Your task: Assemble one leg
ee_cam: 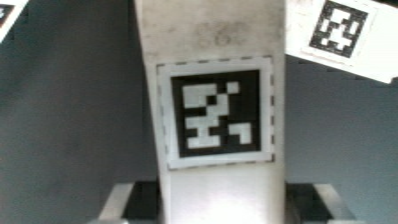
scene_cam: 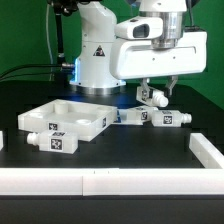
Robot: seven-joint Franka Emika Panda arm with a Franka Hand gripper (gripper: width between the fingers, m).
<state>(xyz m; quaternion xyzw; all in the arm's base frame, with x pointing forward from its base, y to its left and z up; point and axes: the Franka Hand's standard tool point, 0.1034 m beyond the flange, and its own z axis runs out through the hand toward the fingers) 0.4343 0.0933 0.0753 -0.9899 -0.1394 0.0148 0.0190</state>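
Claw (scene_cam: 157, 93) clamps one leg (ee_cam: 217, 110), lifted off the bench (scene_cam: 130, 155) right of centre. Tabletop (scene_cam: 65, 118), centre left, seemingly has none fitted; screwing-in remains.

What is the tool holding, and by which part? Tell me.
A leg, clamped in the tool near one end.

The leg (ee_cam: 214, 110) looks matt white plastic, perhaps smooth.
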